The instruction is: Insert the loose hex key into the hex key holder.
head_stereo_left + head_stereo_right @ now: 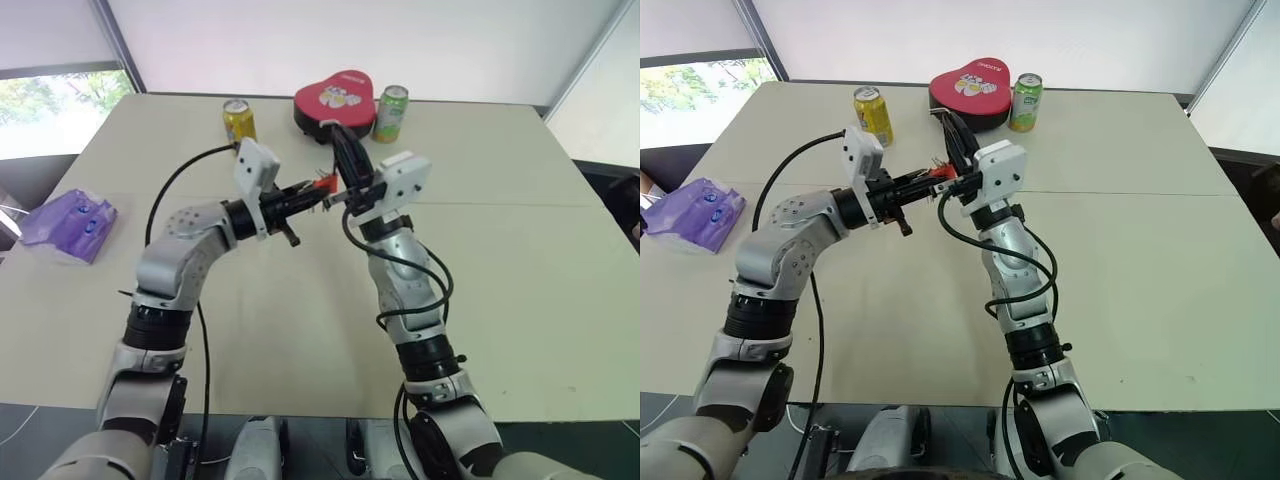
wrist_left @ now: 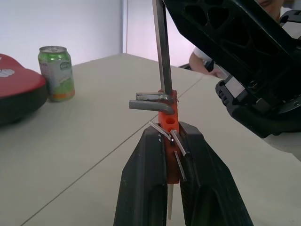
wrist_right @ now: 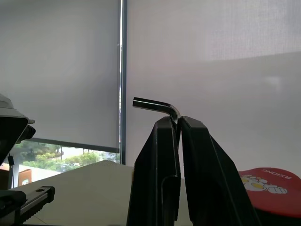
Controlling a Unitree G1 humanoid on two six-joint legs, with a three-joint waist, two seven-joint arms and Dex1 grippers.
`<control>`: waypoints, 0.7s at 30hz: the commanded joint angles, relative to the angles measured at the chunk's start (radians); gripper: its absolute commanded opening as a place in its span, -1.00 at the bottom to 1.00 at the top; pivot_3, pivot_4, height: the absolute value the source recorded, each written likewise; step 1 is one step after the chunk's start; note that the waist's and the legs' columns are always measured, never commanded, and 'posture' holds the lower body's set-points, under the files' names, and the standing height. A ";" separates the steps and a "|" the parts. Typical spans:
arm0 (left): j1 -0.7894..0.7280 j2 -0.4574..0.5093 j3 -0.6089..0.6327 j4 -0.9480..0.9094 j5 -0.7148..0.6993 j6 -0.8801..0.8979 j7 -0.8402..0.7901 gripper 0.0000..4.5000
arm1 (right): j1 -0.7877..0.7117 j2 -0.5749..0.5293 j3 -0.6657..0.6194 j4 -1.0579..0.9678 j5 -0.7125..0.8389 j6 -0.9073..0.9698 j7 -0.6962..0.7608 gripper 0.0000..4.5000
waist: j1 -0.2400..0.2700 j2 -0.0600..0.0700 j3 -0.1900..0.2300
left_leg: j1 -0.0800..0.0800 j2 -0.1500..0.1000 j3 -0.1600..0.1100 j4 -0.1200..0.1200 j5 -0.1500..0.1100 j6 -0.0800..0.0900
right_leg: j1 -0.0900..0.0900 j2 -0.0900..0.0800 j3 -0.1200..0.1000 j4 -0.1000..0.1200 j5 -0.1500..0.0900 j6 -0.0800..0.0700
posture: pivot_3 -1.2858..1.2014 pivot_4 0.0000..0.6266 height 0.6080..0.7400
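left gripper fingers clamp the hex key holder, small keys sticking out; loose hex key runs straight from right gripper into holder's end; green can beside red tin on table

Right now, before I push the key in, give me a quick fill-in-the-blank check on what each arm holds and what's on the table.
1. The left gripper is shut on the orange-red ____.
2. The right gripper is shut on the loose ____.
3. The heart tin sits between a yellow can and a ____ can.
4. The purple bag lies on the table's ____ side.

Missing words: holder; hex key; green; left
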 commanded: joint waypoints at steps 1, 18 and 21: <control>-0.041 -0.007 0.042 -0.018 -0.023 -0.027 0.009 -1.00 | 0.018 -0.007 0.019 -0.025 -0.008 -0.006 0.015 -0.97 | 0.000 0.000 0.000 | 0.000 0.000 0.000 0.000 0.000 0.000 | 0.000 0.000 0.000 0.000 0.000 0.000 | 0.03 -0.52 1.00; -0.040 -0.004 0.035 -0.009 -0.005 -0.043 -0.001 -1.00 | 0.112 -0.088 0.017 -0.097 -0.018 0.008 0.045 0.97 | 0.002 0.000 0.000 | -0.001 0.000 0.000 0.000 0.000 0.000 | 0.000 0.000 0.000 -0.001 0.000 0.000 | 0.03 -0.52 1.00; -0.028 -0.012 0.030 -0.016 -0.014 -0.024 0.000 -1.00 | 0.182 -0.154 -0.030 -0.163 0.000 0.043 0.051 0.97 | 0.003 0.000 0.000 | -0.001 0.000 0.000 0.000 0.000 0.000 | 0.000 0.000 0.000 -0.001 0.000 0.000 | 0.03 -0.52 1.00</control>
